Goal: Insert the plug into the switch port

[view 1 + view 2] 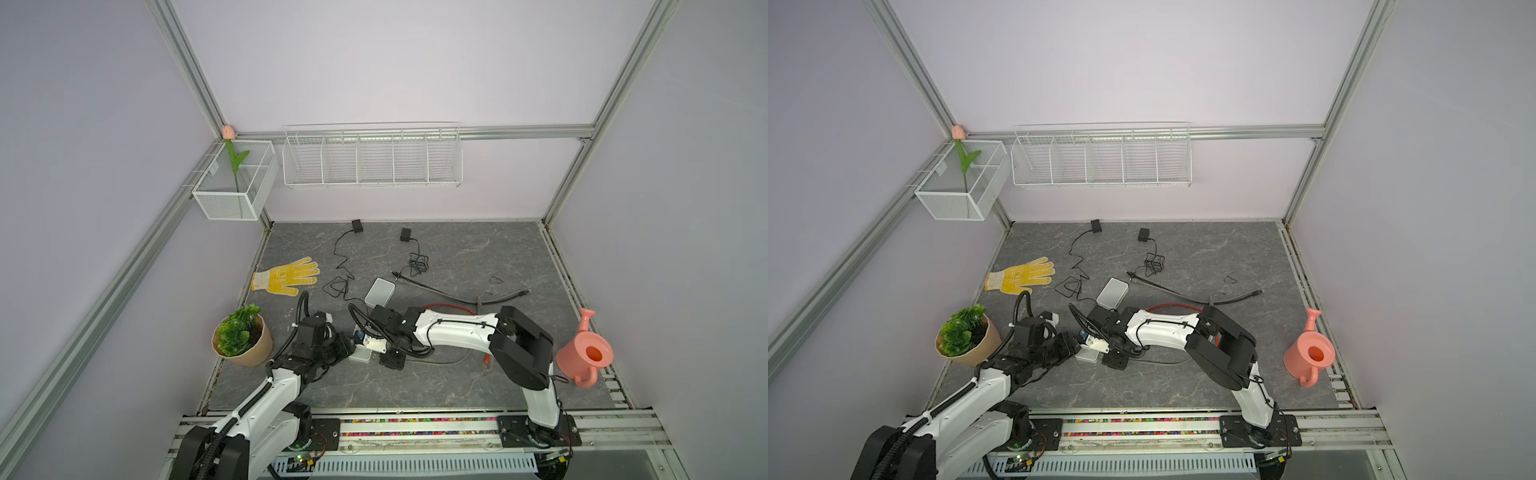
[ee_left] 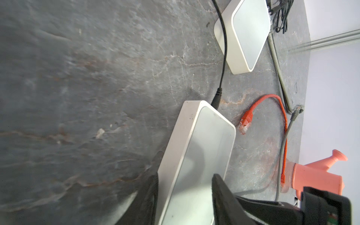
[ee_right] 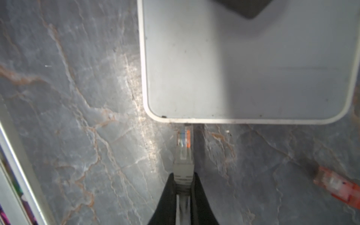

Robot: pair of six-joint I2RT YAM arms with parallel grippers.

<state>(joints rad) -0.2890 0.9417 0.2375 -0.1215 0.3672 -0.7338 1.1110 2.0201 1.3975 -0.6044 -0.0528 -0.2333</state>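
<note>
Grey marbled surface (image 1: pixel 478 249) carries everything, and both arms reach to one spot toward its front edge, left of the middle. A pink watering can (image 1: pixel 582 353) stands at the right edge, a potted plant (image 1: pixel 243 336) at the left edge, and a yellow glove (image 1: pixel 286 276) lies behind the plant. The white switch (image 2: pixel 194 152) lies flat between the two end effectors, with a second white box (image 1: pixel 380 293) near it toward the back edge. The left end effector (image 2: pixel 185 176) has a finger on either side of one end of the switch; whether it clamps the casing or only brackets it cannot be told. An orange cable (image 2: pixel 247 117) lies loose close by. The right end effector (image 3: pixel 183 178) is closed on the grey boot of the plug (image 3: pixel 184 140), whose clear tip meets the switch's side wall; whether it has entered the port cannot be told.
</note>
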